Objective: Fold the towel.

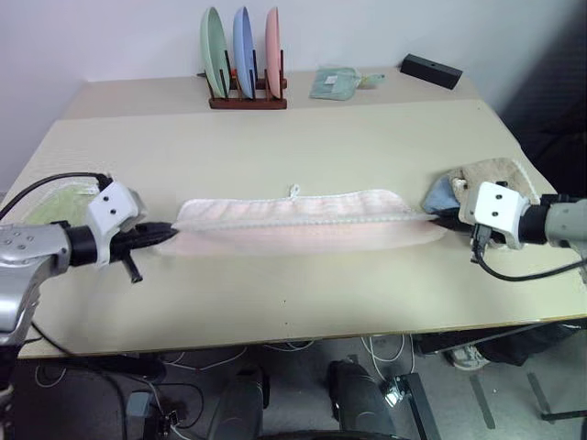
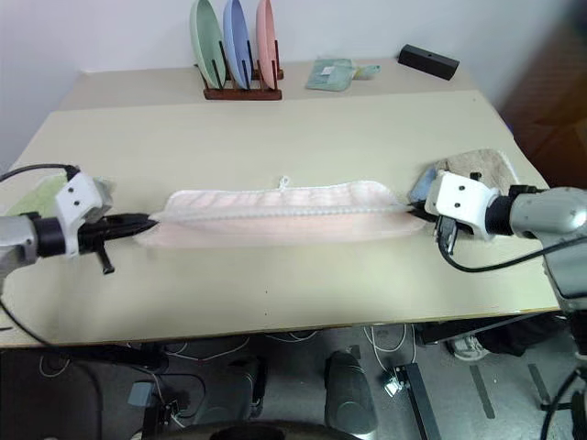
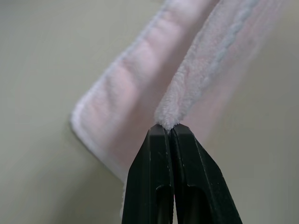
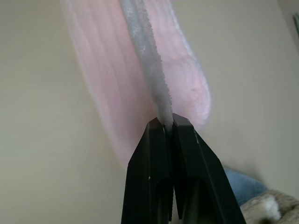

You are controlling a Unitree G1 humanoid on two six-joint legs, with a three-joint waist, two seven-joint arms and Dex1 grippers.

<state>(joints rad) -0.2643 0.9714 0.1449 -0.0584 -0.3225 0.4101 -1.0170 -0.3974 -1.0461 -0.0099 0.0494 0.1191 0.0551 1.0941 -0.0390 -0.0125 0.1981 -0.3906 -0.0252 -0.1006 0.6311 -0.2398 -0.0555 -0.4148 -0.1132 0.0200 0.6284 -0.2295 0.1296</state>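
The pale pink fluffy towel lay only partly on the table, one edge held taut above it, each end pinched between shut jaws, white loop up.

The green cloth at the table's left edge is largely hidden behind the left arm, and its shape cannot be made out. The blue cloth and the beige cloth are partly covered by the right wrist's white housing. The lower layer of the towel shows on both sides of the raised edge. In the right wrist view the towel's far end is blurred and cut off by the picture's edge. The small packet at the table's back is too small to identify.
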